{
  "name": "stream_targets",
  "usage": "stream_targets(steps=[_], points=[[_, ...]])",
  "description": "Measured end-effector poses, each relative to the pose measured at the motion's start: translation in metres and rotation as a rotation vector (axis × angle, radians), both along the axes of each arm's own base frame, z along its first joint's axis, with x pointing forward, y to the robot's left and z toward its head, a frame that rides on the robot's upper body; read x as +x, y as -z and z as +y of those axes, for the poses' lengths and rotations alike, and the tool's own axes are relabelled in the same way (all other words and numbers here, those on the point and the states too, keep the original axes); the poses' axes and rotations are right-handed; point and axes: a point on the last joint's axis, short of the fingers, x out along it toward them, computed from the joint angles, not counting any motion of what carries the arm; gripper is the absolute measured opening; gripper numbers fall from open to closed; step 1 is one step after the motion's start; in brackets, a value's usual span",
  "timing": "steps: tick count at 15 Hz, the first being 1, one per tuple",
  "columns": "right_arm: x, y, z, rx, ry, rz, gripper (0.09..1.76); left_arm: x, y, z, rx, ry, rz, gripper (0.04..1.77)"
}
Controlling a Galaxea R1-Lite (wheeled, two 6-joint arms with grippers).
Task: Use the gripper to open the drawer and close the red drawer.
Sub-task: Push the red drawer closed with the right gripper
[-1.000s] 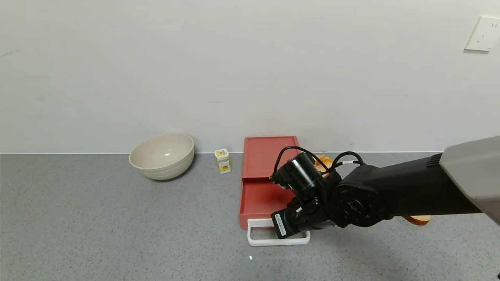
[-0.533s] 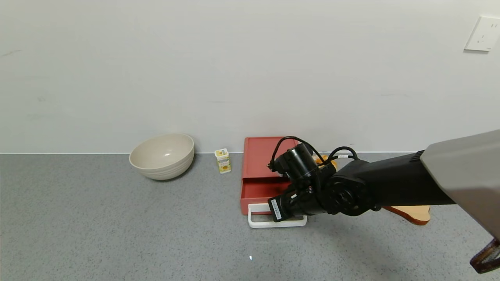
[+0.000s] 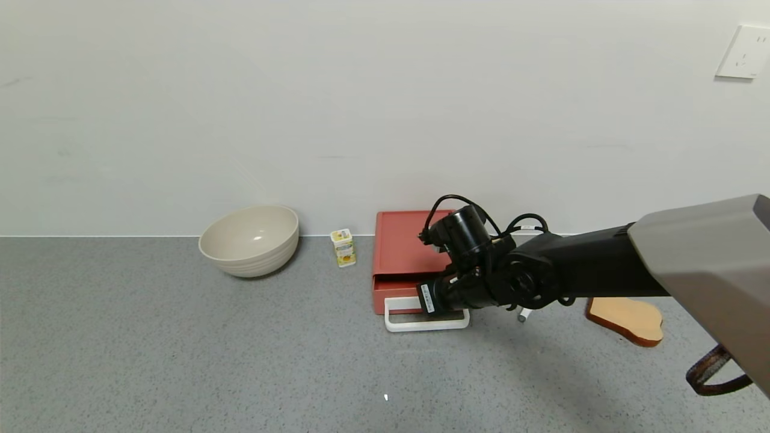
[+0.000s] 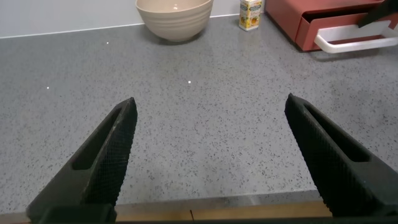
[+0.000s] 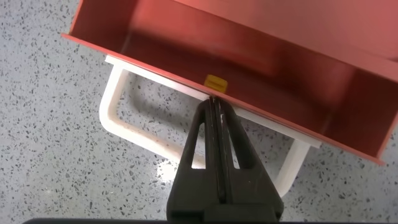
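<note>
The drawer (image 3: 404, 287) sits on a grey speckled countertop (image 3: 180, 349) against a plain white wall (image 3: 301, 108), partly pulled out. The right gripper (image 5: 214, 109), fingers pressed together, touches the drawer's front edge above the white handle (image 3: 424, 325). The left gripper (image 4: 208, 152) hangs spread apart, parked well clear.

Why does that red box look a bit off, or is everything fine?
Nothing is damaged or spilled. The red drawer is just not fully shut: it sticks out a little from its case. The right gripper, fingers shut together, sits at the drawer's front, inside the white loop handle.
</note>
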Motion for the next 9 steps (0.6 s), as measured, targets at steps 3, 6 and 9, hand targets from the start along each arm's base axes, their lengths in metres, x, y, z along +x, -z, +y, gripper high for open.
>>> stream_targets(steps=[3, 6, 9], points=[[0.004, 0.000, 0.002, -0.001, -0.006, -0.013, 0.11, 0.000, 0.000, 0.000, 0.000, -0.001, 0.000, 1.72], [0.010, 0.000, 0.004, 0.006, -0.005, -0.025, 0.11, 0.000, 0.000, 0.000, 0.000, 0.000, 0.000, 1.72], [0.018, 0.001, 0.004, 0.008, -0.001, -0.042, 0.11, 0.000, 0.000, 0.000, 0.000, 0.000, 0.000, 1.72]])
